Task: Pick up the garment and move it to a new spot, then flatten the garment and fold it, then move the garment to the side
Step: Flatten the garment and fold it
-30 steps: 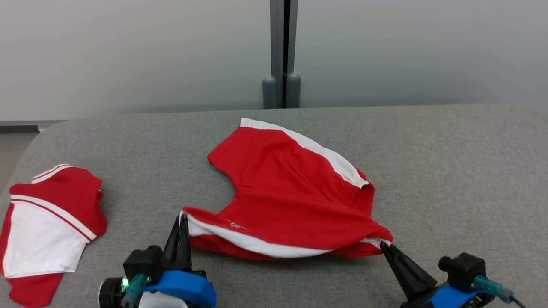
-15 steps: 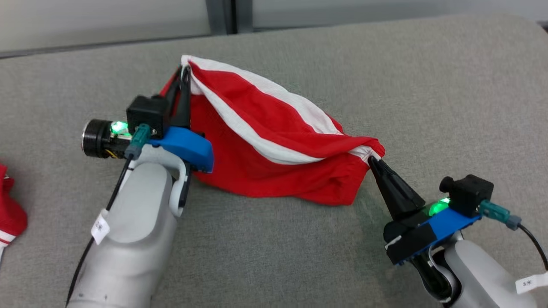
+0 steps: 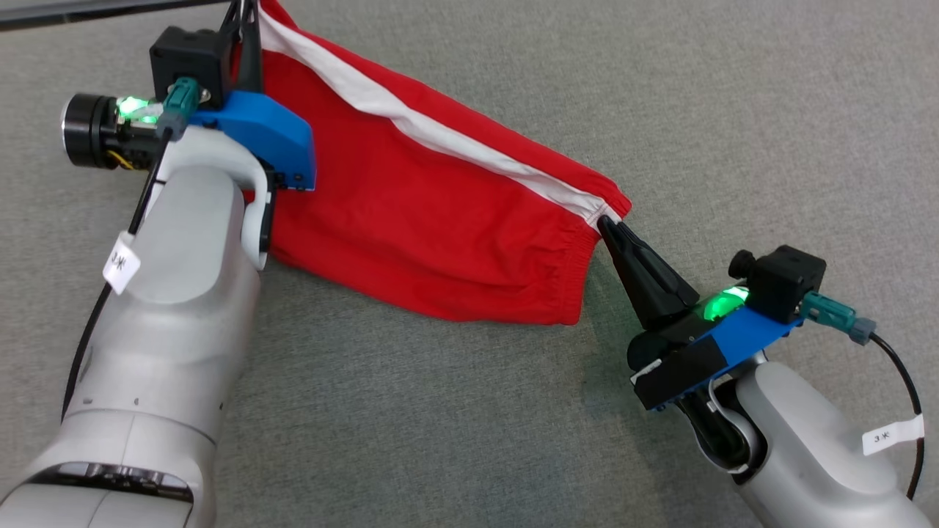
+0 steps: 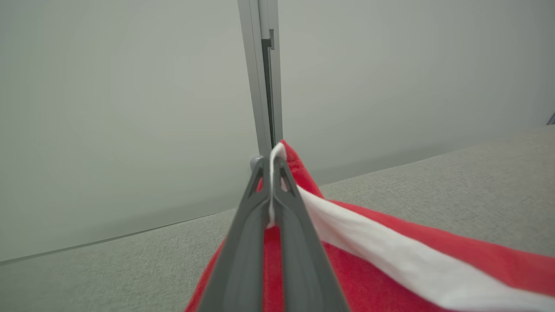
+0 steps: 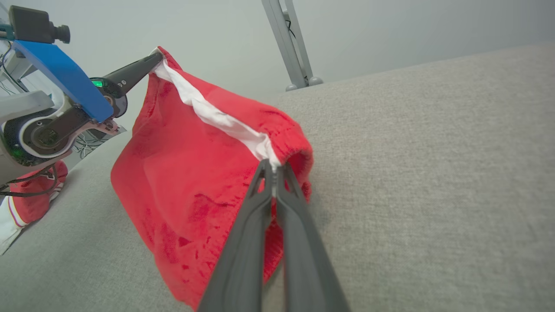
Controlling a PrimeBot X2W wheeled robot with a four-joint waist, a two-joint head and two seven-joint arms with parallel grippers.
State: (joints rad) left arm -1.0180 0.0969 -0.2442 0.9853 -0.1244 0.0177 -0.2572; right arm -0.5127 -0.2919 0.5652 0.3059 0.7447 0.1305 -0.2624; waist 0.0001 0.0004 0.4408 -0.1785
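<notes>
Head view: red garment [image 3: 411,220] with white stripe stretched over grey fabric tabletop [image 3: 697,95], long axis running from tabletop's far left toward its near right. Left tool [image 3: 247,22] pressed together on far-left corner; right tool [image 3: 610,229] pinching gathered waistband corner.

Left wrist view: stripe edge clamped between fingers [image 4: 247,242]; pale wall [image 4: 108,108] and grey post [image 4: 259,73] behind tabletop's far edge.

Right wrist view: garment hangs sheet-like over tabletop, stripe along top edge; second red-white garment [image 5: 30,203] lies on tabletop's left part.
</notes>
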